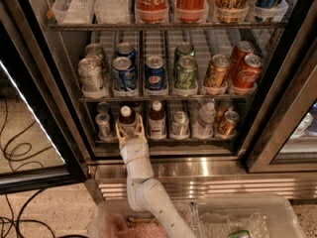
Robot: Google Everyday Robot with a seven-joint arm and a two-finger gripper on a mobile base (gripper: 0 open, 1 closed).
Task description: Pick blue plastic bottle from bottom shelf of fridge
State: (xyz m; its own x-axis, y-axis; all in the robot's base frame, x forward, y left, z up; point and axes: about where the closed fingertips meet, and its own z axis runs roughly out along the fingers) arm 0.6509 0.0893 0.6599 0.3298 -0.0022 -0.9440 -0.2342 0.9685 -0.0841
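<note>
The fridge (163, 170) stands open in front of me. On its bottom shelf (163, 141) the brown plastic bottle (127, 116), with white cap and dark contents, stands second from the left. My gripper (130, 128) reaches into that lane on its white arm. It is closed, with one yellowish finger on each side of the bottle's lower body, which it hides. The fingers hold the bottle.
An alike brown bottle (156, 120) stands just right of it, and a silver can (103, 124) just left. Further right are another can (179, 123), a clear water bottle (204, 119) and a gold can (228, 123). Pepsi and other cans (154, 76) fill the shelf above. Clear bins (247, 217) sit below.
</note>
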